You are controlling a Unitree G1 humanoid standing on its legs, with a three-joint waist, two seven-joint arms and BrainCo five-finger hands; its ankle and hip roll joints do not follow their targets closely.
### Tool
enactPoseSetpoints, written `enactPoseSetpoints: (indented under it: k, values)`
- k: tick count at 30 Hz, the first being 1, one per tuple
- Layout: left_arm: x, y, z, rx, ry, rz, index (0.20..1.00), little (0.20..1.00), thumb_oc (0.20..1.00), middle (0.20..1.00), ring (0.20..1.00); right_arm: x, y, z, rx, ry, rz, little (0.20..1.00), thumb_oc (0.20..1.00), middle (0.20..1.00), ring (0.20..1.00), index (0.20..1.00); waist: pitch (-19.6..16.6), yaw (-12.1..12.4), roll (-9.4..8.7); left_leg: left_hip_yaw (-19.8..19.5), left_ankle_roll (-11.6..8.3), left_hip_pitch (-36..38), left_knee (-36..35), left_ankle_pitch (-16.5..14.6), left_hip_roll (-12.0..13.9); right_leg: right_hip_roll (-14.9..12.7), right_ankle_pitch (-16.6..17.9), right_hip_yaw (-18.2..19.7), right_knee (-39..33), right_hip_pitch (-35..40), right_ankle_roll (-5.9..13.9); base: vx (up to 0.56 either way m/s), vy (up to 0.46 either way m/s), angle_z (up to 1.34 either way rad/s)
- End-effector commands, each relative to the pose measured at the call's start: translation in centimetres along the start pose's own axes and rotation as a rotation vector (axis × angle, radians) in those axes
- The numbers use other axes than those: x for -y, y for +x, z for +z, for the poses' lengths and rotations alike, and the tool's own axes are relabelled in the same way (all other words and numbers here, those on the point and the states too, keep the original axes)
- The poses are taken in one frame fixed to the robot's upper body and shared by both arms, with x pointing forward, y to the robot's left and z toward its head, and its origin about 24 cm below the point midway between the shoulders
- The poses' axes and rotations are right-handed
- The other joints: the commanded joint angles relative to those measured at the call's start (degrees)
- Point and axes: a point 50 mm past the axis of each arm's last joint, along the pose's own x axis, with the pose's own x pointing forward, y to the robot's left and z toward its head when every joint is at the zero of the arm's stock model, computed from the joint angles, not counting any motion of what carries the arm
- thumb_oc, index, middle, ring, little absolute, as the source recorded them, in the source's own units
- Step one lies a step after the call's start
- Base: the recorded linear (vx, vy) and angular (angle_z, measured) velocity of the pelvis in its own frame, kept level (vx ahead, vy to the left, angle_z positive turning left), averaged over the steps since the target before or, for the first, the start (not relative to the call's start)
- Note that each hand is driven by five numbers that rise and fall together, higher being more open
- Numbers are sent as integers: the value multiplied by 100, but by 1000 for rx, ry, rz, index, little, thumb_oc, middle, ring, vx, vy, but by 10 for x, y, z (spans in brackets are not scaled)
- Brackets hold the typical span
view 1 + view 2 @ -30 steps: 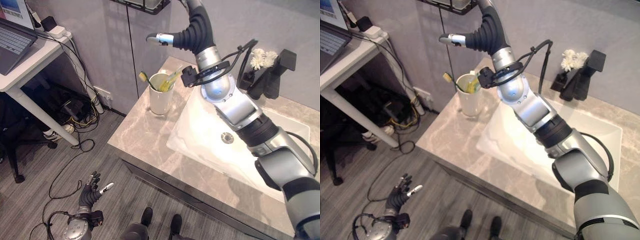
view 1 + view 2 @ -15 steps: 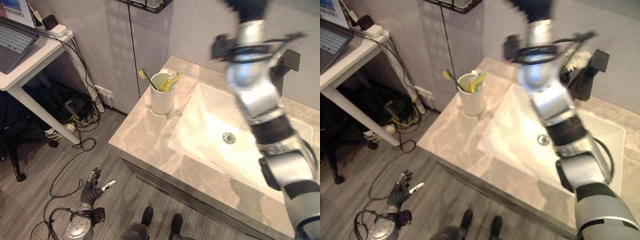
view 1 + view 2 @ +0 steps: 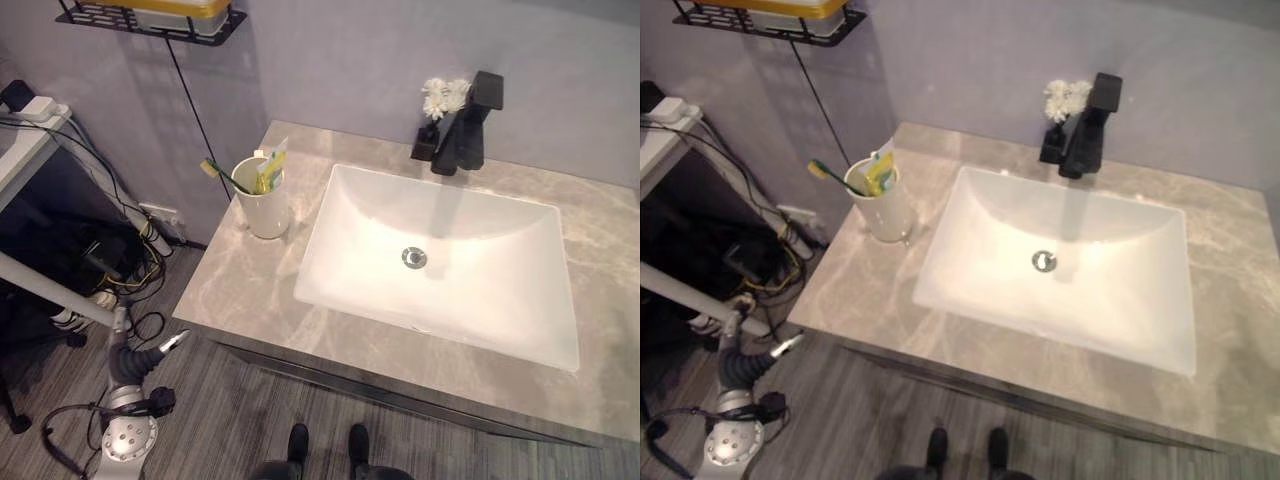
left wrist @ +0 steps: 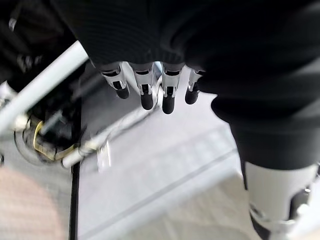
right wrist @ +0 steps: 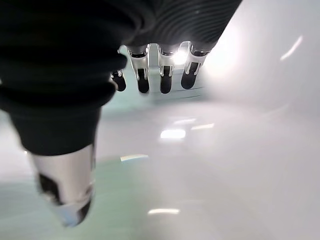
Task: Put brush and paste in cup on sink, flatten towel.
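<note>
Marble-patterned grey bench against a pale lilac wall, carrying a white rectangular sink with a round drain near its middle. Black tap stands at the back edge of the sink, a small bunch of white flowers just beside it. White cup upright on the bench at the sink's left, near the wall; brush with green handle and yellow paste tube both stand in it, leaning out over the rim. Black wire shelf on the wall above the cup holds a yellow-lidded container. Grey wood-look floor below; white table leg and a tangle of cables at the left. Left robot hand hangs low beside the bench front, over the floor, fingers straight and relaxed, holding nothing. Right robot hand shows in its wrist view before a pale blank surface, fingers extended, empty.
</note>
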Motion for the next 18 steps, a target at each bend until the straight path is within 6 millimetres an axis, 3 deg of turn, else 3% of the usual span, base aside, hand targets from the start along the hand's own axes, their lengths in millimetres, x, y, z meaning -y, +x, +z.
enactPoseSetpoints:
  k: [1, 2, 3, 4, 5, 6, 7, 9, 10, 15, 16, 17, 18]
  values:
    - [-16, 12, 20, 120, -1, 79, 1000, 1000, 1000, 1000, 1000, 5, -10, -53, -353, 70, -109, 1000, 1000, 1000, 1000, 1000, -384, 50, -273, -161, -273, -195, 22, -63, 325, -775, 182, -3, 28, -118, 718, -26, -3, -12]
    - [-18, 15, 25, 141, -7, 87, 1000, 1000, 1000, 1000, 1000, 9, -21, -70, -445, 25, -117, 1000, 1000, 1000, 1000, 1000, -370, 42, -255, -138, -277, -218, 22, -28, 326, -774, 217, 21, 28, -153, 716, 26, -7, -7]
    - [-19, 15, 25, 141, -6, 88, 1000, 1000, 1000, 1000, 1000, 9, -21, -71, -448, 28, -116, 1000, 1000, 1000, 1000, 1000, -385, 45, -260, -135, -277, -200, 22, -83, 333, -769, 171, 29, 28, -140, 720, -39, -16, -10]
    - [-24, 23, 48, 247, -17, 102, 1000, 1000, 1000, 1000, 1000, 23, -51, -107, -651, -48, -105, 1000, 1000, 1000, 1000, 1000, -363, -4, -219, -110, -298, -216, 22, -22, 344, -754, 219, 69, 28, -174, 692, 24, -14, -14]
    - [-25, 23, 48, 246, -17, 103, 1000, 1000, 1000, 1000, 1000, 23, -50, -107, -653, -45, -104, 1000, 1000, 1000, 1000, 1000, -377, -5, -218, -114, -299, -196, 22, -75, 349, -750, 171, 70, 28, -155, 696, -64, -33, -18]
    - [-31, 27, 67, 340, -38, 117, 1000, 1000, 1000, 1000, 1000, 31, -74, -128, -807, -68, -97, 1000, 1000, 1000, 1000, 1000, -343, -2, -208, -118, -323, -218, 22, 1, 359, -743, 232, 73, 28, -167, 678, 20, -19, -9]
    - [-32, 27, 71, 352, -58, 114, 1000, 1000, 1000, 1000, 1000, 29, -75, -128, -851, 15, -113, 1000, 1000, 1000, 1000, 1000, -355, -38, -190, -120, -330, -207, 22, -63, 368, -742, 166, 68, 28, -154, 682, -59, -23, -3]
    - [-35, 26, 89, 431, -120, 116, 1000, 1000, 1000, 1000, 1000, 47, -111, -148, -993, -85, -75, 1000, 1000, 1000, 1000, 1000, -319, -18, -134, -125, -345, -248, 22, 7, 359, -747, 211, 54, 28, -184, 670, -9, -6, -2]
    - [-37, 27, 91, 438, -141, 117, 1000, 1000, 1000, 1000, 1000, 49, -114, -152, -1014, -112, -55, 1000, 1000, 1000, 1000, 1000, -323, -21, -116, -124, -353, -229, 22, -52, 366, -746, 149, 49, 28, -163, 670, 0, 0, 0]
    - [-40, 21, 122, 585, -237, 59, 1000, 1000, 1000, 1000, 1000, 84, -182, -173, -1298, -334, 76, 1000, 1000, 1000, 1000, 1000, -251, 15, -7, -106, -391, -266, 22, -20, 369, -749, 157, 34, 28, -193, 656, -25, -21, 1]
    - [-33, 19, 128, 601, -313, -7, 853, 853, 853, 853, 853, 99, -213, -173, -1402, -448, 162, 1000, 1000, 1000, 1000, 1000, -212, 63, 40, -111, -401, -276, 22, 20, 367, -751, 184, 20, 28, -197, 645, 24, -39, 2]
    - [-32, 19, 130, 606, -316, -33, 498, 498, 498, 498, 498, 99, -222, -172, -1455, -433, 168, 1000, 1000, 1000, 1000, 1000, -226, 81, 63, -120, -405, -271, 22, -16, 368, -750, 144, 12, 28, -193, 646, -20, -49, 3]
    - [-27, 18, 132, 607, -354, -81, 200, 200, 200, 200, 200, 102, -237, -170, -1491, -485, 253, 1000, 1000, 1000, 1000, 1000, -208, 120, 99, -118, -412, -282, 22, -2, 365, -754, 144, 1, 28, -193, 642, 12, -36, 2]
